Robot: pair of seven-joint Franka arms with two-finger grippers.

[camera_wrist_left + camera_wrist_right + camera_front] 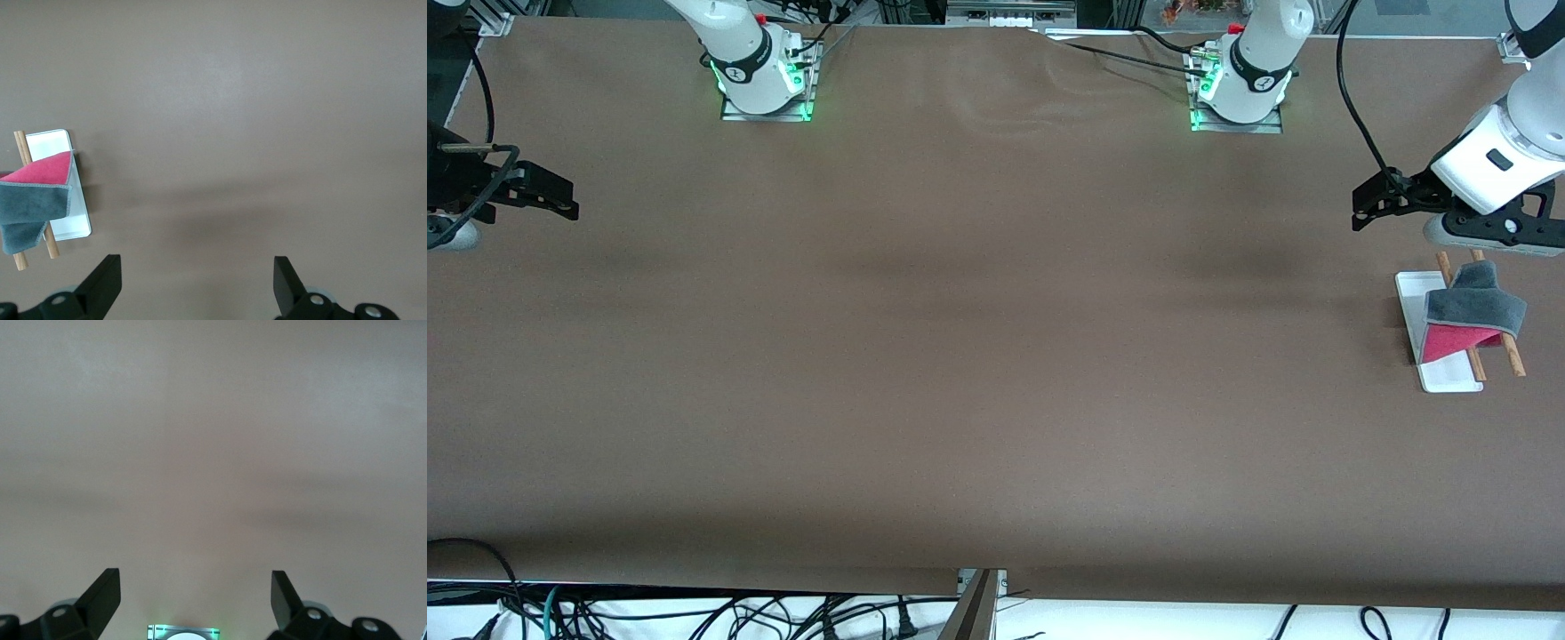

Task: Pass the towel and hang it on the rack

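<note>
Grey towel [1476, 302] – one, draped on one rack [1449, 378] | left gripper [1369, 206], right gripper [547, 197] – jaws apart

The counter [978, 356] under me is a plain, flat brown with no pattern. The towel [1476, 307] shows dark grey on its upper fold, with a paler grey trim along the edge, and a pinkish-red underside where it turns over. The rack [1440, 378] has a white base and two light-brown wooden rods. My left end effector [1360, 209] has black fingers on a white wrist; my right end effector [560, 200] looks black too, as far as I can tell.
</note>
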